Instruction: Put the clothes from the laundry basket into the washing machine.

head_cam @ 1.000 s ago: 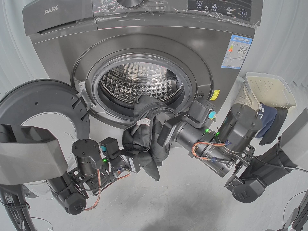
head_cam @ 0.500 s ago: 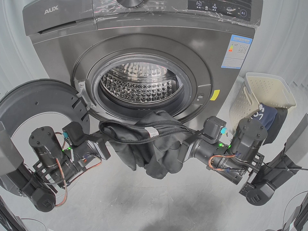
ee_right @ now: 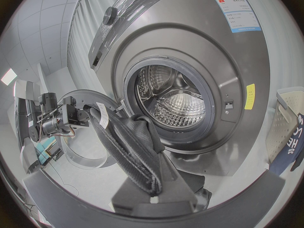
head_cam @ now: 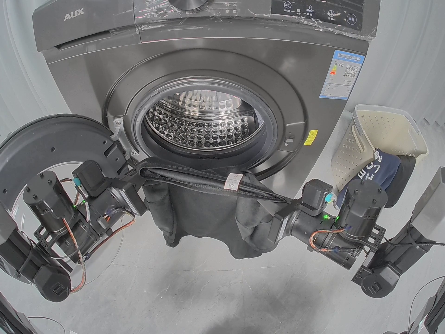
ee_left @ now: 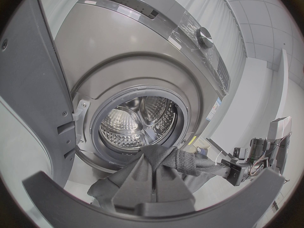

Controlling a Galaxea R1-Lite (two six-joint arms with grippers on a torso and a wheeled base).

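A black garment (head_cam: 204, 205) with a white tag (head_cam: 233, 181) is stretched wide just below the washing machine's open drum (head_cam: 204, 117). My left gripper (head_cam: 134, 175) is shut on its left end and my right gripper (head_cam: 285, 200) on its right end. The rest of the cloth hangs down between them toward the floor. In the left wrist view the fingers (ee_left: 139, 181) pinch the black cloth (ee_left: 177, 159). The right wrist view has the waistband (ee_right: 133, 146) running out of the shut gripper (ee_right: 155, 187). The laundry basket (head_cam: 389, 135) stands at the right.
The round door (head_cam: 55, 144) stands swung open at the left, close behind my left arm. A navy garment (head_cam: 382, 170) and a dark one hang over the basket's front rim, beside my right arm. Bare grey floor (head_cam: 208, 293) lies in front.
The garment was bunched at the drum's mouth; both grippers have drawn apart, the left higher and the right lower, pulling it out into a wide band. The left arm swung toward the door, the right toward the basket.
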